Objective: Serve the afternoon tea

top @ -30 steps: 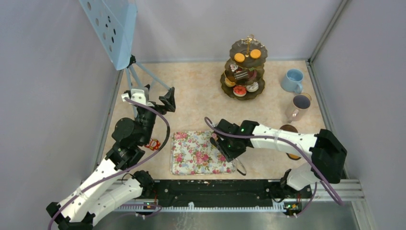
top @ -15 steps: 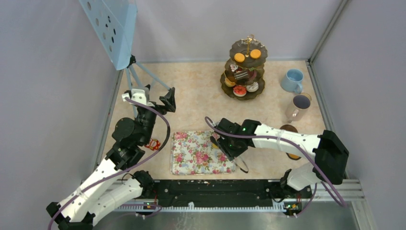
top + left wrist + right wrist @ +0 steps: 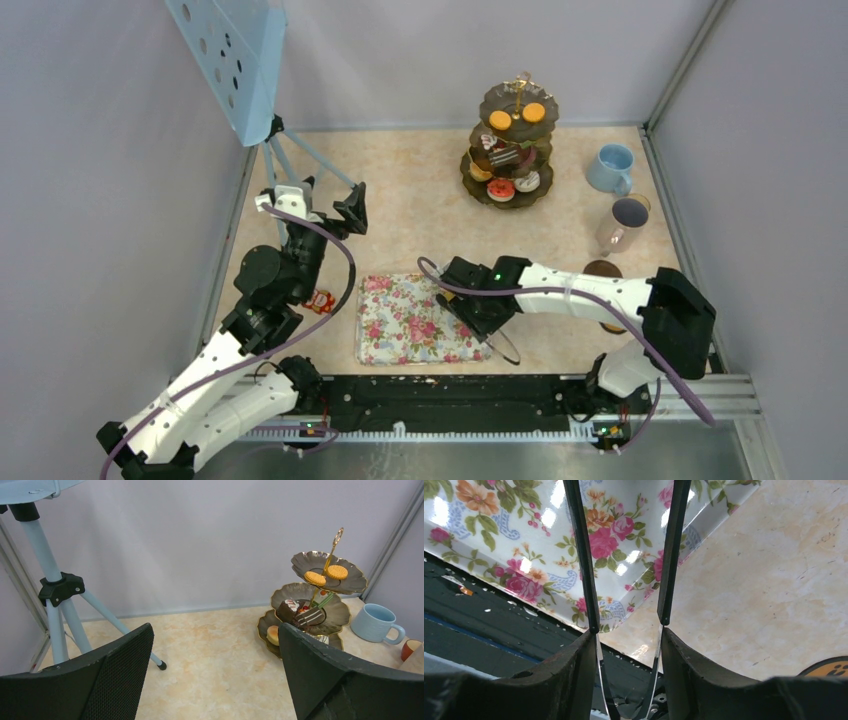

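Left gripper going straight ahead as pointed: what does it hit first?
Likely nothing before the back wall. Bare tabletop lies ahead of the left gripper; the tripod sits left of that line, the three-tier stand right. Depth is uncertain.

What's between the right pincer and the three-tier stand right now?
Nothing visible. The right pincer, part open around the tongs, hangs over the floral tray; only bare tabletop lies between it and the three-tier stand.
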Action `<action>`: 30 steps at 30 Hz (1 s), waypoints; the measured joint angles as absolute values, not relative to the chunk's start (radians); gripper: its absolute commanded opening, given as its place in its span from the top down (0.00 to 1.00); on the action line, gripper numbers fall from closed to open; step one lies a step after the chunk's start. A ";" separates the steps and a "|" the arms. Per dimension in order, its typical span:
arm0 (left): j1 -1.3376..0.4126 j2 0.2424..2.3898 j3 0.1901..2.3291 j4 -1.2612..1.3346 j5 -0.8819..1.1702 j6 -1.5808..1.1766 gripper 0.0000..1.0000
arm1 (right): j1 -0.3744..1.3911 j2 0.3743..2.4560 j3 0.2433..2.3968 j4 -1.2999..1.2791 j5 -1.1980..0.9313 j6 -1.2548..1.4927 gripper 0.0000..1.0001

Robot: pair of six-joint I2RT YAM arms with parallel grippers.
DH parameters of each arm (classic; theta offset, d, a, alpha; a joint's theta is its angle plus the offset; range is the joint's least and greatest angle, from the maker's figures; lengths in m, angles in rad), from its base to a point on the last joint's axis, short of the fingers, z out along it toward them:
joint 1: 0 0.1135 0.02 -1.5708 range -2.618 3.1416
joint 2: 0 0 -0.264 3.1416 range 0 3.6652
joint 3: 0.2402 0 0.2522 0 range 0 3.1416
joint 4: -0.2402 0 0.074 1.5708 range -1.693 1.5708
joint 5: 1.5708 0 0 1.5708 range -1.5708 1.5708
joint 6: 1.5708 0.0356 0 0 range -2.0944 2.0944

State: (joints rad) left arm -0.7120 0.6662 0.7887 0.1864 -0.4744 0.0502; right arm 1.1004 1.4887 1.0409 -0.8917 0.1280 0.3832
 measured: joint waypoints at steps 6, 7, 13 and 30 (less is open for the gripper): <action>-0.712 0.667 0.789 0.186 -0.469 0.050 0.01 | 1.119 1.524 1.041 -0.906 0.162 0.378 0.54; -0.712 0.670 0.789 0.186 -0.468 0.050 0.01 | 1.121 1.528 1.041 -0.907 0.168 0.378 0.54; -0.712 0.672 0.789 0.186 -0.468 0.050 0.01 | 1.132 1.535 1.041 -0.916 0.200 0.377 0.54; -0.711 0.672 0.789 0.182 -0.468 0.051 0.01 | 1.146 1.561 1.042 -0.933 0.236 0.366 0.54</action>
